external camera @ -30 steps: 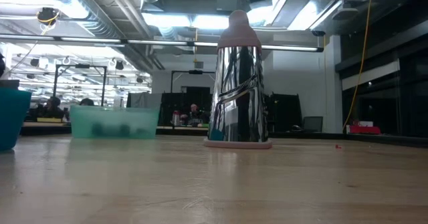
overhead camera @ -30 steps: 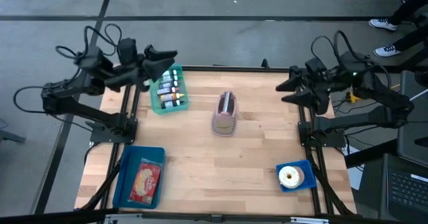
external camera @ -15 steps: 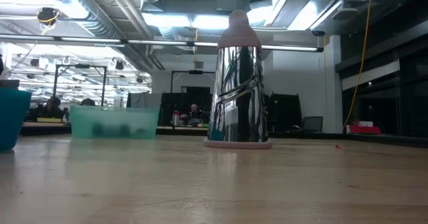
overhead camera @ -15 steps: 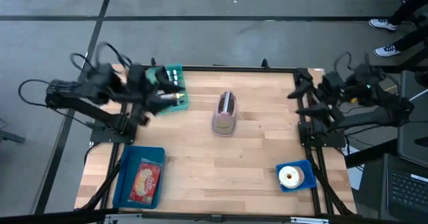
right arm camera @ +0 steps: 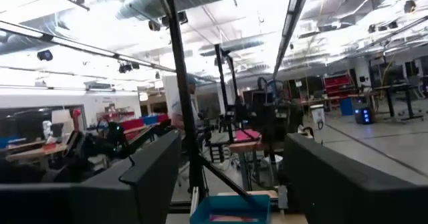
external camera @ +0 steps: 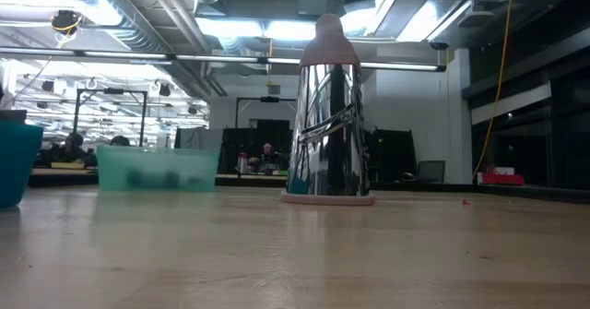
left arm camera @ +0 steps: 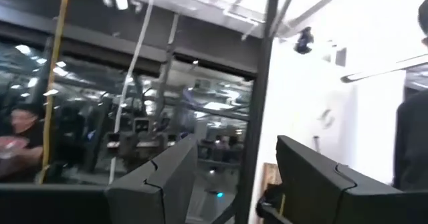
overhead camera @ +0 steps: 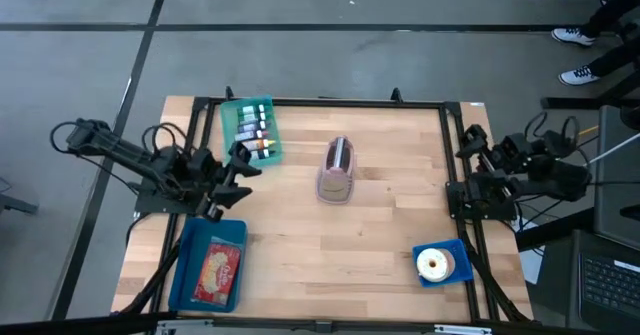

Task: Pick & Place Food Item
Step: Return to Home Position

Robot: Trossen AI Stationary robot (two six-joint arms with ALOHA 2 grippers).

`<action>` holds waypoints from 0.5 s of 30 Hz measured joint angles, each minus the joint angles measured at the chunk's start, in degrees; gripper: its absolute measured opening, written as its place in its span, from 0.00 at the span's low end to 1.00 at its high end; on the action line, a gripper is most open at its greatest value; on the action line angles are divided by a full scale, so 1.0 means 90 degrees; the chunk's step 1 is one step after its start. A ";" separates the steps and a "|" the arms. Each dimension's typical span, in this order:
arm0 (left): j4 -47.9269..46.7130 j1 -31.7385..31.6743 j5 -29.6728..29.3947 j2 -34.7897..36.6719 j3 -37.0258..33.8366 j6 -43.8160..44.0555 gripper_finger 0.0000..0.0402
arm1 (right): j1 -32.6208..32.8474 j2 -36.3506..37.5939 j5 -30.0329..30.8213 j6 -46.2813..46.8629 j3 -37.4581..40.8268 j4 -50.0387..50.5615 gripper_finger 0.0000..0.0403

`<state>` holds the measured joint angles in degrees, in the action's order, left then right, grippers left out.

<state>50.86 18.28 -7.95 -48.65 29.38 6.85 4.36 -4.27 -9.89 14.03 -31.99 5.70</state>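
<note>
A white ring-shaped donut [overhead camera: 434, 264] lies in a small blue dish [overhead camera: 456, 272] at the table's near right. A red-and-yellow food packet [overhead camera: 217, 268] lies in a blue tray [overhead camera: 190, 265] at the near left. My left gripper [overhead camera: 243, 173] hangs open above the table's left edge, between the blue tray and a teal bin; its two fingers stand apart in the left wrist view [left arm camera: 234, 184]. My right gripper [overhead camera: 468, 145] is open at the table's right edge, tipped upward [right arm camera: 234, 184]. Neither gripper shows in the low view.
A teal bin [overhead camera: 248, 130] with several small bottles stands at the far left [external camera: 157, 171]. A silver cone-shaped container with a pink top [overhead camera: 337, 170] stands upright mid-table [external camera: 327, 115]. Bare wood lies between it and the near edge.
Both arms have folded back and sunk. My left gripper has come from above the teal bin toward the table's near edge. My right gripper has drawn back toward the right edge. Both have tipped upward and stayed open. No object has moved.
</note>
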 joint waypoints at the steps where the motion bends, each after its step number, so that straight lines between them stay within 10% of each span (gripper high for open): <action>1: 0.0165 0.0084 -0.0178 0.0027 -0.0214 0.0000 0.49 | 0.0000 0.0189 0.0005 -0.0016 0.0168 0.0002 0.65; 15: 0.3189 0.0895 -0.1344 0.0030 -0.2859 0.0069 0.49 | 0.0000 0.0476 -0.0020 0.0492 0.1295 -0.0440 0.65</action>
<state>79.56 26.33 -20.04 -48.38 3.65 7.47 4.36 0.01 -10.07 18.46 -20.33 1.74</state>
